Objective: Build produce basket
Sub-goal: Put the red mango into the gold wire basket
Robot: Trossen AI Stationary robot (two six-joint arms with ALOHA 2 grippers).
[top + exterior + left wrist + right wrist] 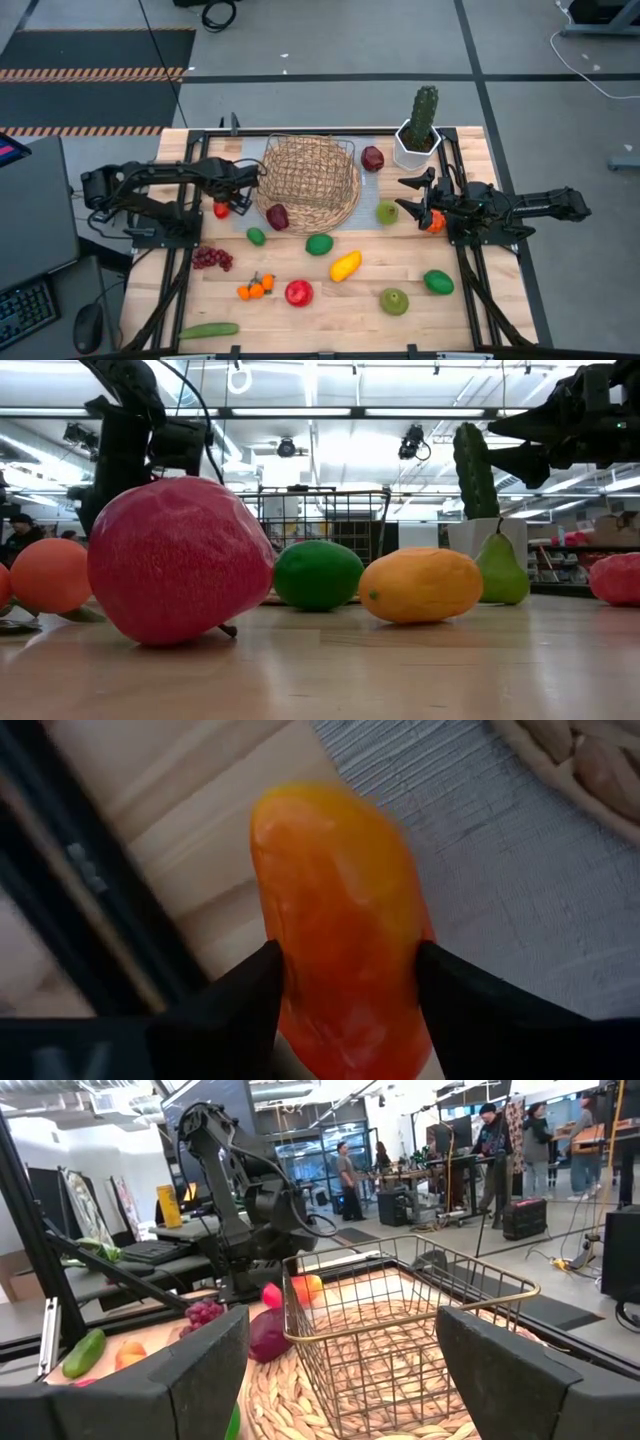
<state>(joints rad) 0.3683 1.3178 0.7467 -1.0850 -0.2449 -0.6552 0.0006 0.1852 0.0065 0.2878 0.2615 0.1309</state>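
Left gripper (222, 207) at left of centre in the high view, just beside the basket (310, 185), fingers (225, 1010) pressed on both sides of a red-orange fruit (345, 920) over the desk (330, 310) edge and grey mat (520, 890). Right gripper (408, 196) at right of centre, above an orange fruit (435, 222), fingers spread, grasping nothing. Basket upper centre, a dark purple piece (277, 216) beside it. Remaining produce scattered below: lime (319, 244), yellow mango (345, 265), grapes (212, 258), cucumber (208, 330). Cactus (424, 115) upper right.

Orange-red fruit (340, 920) runs off the left wrist view's edge; people (505, 1140) visible in the right wrist view.
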